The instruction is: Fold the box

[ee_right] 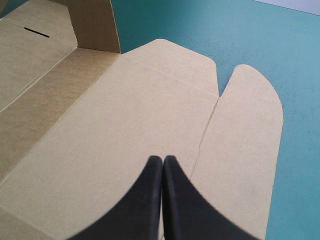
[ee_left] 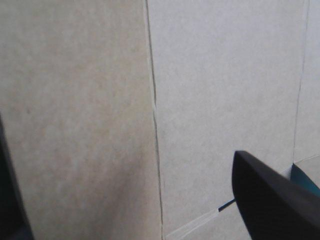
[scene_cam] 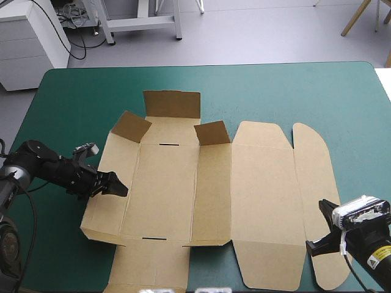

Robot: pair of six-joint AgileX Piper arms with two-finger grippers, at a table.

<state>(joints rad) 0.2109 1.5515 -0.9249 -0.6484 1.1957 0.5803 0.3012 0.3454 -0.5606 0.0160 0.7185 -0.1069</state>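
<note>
The brown box (scene_cam: 214, 195) lies as a cut sheet on the teal-green table, mostly flat. Three flaps stand raised at its far side, the middle one (scene_cam: 172, 104) upright. My left gripper (scene_cam: 113, 185) hovers low over the sheet's left panel. In the left wrist view it (ee_left: 135, 200) is open, one black finger (ee_left: 270, 200) well apart from the other, with board (ee_left: 210, 75) filling the view. My right gripper (scene_cam: 313, 245) is at the near right, by the rounded end flap (scene_cam: 314, 183). It (ee_right: 163, 162) is shut, empty, above the wide lid panel (ee_right: 125, 125).
Bare teal-green cover (scene_cam: 293, 91) runs along the far side and to the right of the sheet (ee_right: 225, 35). The sheet's near flap (scene_cam: 146, 268) reaches the table's near edge. A white object (scene_cam: 383, 79) sits at the table's right edge.
</note>
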